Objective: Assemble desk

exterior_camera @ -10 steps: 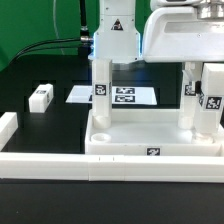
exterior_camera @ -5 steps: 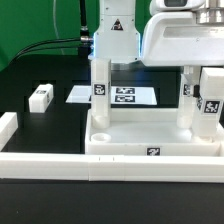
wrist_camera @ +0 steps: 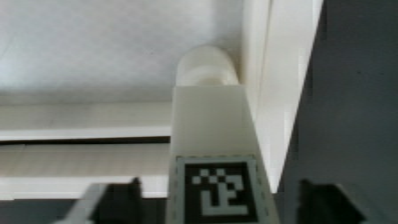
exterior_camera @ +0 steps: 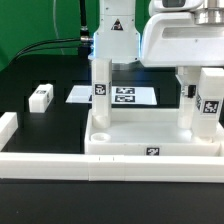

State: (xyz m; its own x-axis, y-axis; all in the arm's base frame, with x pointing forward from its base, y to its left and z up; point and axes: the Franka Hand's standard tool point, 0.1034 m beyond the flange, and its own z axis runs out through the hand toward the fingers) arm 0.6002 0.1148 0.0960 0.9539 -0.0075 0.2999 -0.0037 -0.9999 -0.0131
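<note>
Desk slab (exterior_camera: 130, 135) lay rim-up on counter so legs fit from above. Leg (exterior_camera: 208, 108) stood upright at slab's end, ext. view's right; jaws spread either side, gaps showing, so prob. it held unaided. Spare leg (exterior_camera: 40, 97) lay well off slab.

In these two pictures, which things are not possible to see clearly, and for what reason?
Exterior view: the desk runs off the right edge.
Exterior view: the loose leg is too small; its tag is unreadable.
Wrist view: the upright leg is blurred at its far end, so its seating is unclear.
</note>
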